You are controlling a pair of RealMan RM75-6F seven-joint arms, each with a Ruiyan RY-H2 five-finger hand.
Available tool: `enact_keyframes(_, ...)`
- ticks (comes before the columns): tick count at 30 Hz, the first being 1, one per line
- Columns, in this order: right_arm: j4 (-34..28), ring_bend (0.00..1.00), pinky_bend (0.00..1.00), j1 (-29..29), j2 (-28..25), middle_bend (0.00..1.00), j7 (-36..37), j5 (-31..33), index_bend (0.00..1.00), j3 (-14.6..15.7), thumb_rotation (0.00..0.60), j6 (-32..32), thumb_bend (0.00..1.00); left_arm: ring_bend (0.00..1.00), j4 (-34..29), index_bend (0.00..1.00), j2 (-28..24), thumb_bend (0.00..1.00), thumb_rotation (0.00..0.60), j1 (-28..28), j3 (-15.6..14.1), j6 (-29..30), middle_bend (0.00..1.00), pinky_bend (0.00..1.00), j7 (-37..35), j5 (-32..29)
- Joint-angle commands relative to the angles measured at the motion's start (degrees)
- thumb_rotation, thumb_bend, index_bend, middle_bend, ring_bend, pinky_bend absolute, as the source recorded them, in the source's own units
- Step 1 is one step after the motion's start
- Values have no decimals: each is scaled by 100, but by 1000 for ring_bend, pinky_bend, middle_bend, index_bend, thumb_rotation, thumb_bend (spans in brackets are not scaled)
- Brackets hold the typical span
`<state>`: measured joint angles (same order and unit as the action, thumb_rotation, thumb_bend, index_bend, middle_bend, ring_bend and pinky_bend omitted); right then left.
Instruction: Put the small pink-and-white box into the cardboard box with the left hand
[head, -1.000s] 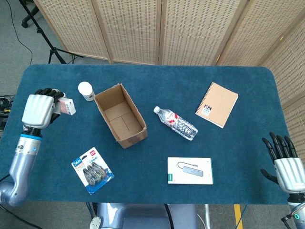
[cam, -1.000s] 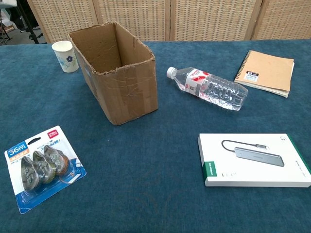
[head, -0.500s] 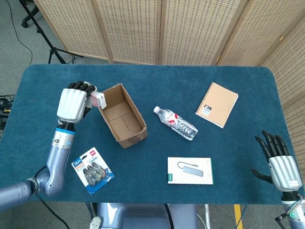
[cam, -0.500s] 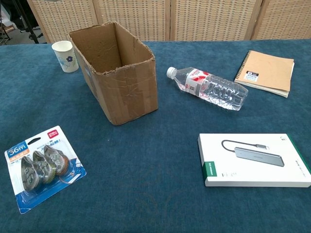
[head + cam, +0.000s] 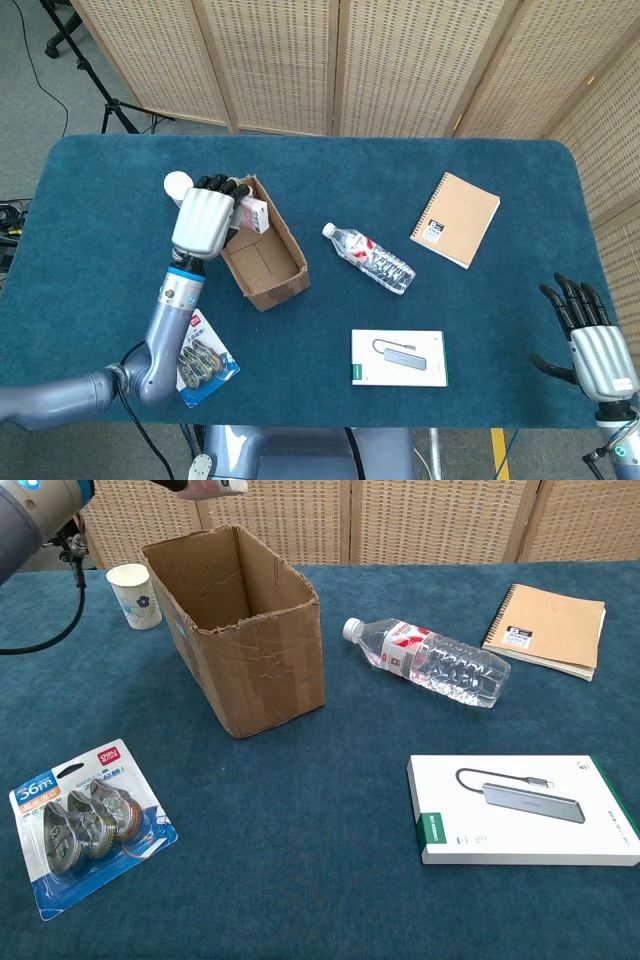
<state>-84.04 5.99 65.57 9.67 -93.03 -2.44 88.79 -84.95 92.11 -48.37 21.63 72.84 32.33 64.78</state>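
So on the blue felt-looking table (image 5: 480,330) there's one of everything: one open cardboard box (image 5: 255,243) with scuffed, creased walls, one clear plastic water bottle (image 5: 369,258) lying on its side, one spiral kraft notebook (image 5: 455,219), one white flat adapter box (image 5: 398,357), one paper cup (image 5: 178,186) and one blister pack of tape rolls (image 5: 193,357). The left hand (image 5: 205,217) is up over the cardboard box's far-left rim with its fingers wrapped around the small pink-and-white box (image 5: 254,212), which hangs above the opening, long axis running roughly left to right and poking out toward the box's middle. The right hand (image 5: 590,335) sits at the table's right edge, fingers spread, holding nothing.
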Motion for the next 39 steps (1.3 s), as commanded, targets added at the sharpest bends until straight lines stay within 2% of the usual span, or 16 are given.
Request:
enact_keyframes(1,8,0,0,-3,-1,0,24,-8,79,3,600,12,131,360,118,733,117,552,600,-75,-19,-33,502,418,59,-60)
enact_keyframes(3,23,0,0,-6,-2,0,55,-15,79,2,600,31,131,356,140,693,171,519,600,-87,-30,-107,475,418,60,-170)
enact_keyframes(7,39,0,0,-14,18,0,74,-14,79,-6,600,64,131,246,113,519,141,439,600,-89,-87,-239,310,398,163,-320)
enact_keyframes(9,40,0,0,-17,21,0,76,-18,79,-7,600,76,131,148,80,422,113,401,600,-87,-93,-284,201,319,194,-381)
enact_keyframes(12,41,0,0,-23,28,0,77,-20,79,-15,600,103,131,49,16,350,65,366,600,-77,-102,-343,116,212,232,-483)
enact_keyframes(16,44,0,0,-31,40,0,58,-34,79,-5,600,117,132,0,13,242,49,348,600,-66,-116,-320,14,76,217,-498)
enact_keyframes(19,37,0,0,-26,47,0,31,-39,79,-1,600,109,131,0,9,226,28,337,600,-55,-134,-319,0,41,194,-500)
enact_keyframes(30,14,0,0,-37,57,0,-33,-43,79,2,600,129,131,0,-296,226,-275,341,600,183,-260,-103,0,41,-33,-294)
enact_keyframes(35,-16,0,0,-23,83,0,-177,-48,79,12,600,89,131,0,-1100,226,-1258,343,600,899,-592,309,0,41,-231,-85)
enact_keyframes(39,-55,0,0,-18,101,0,-287,-27,79,4,600,69,131,0,-1644,213,-2103,343,600,1434,-907,399,0,13,-632,111)
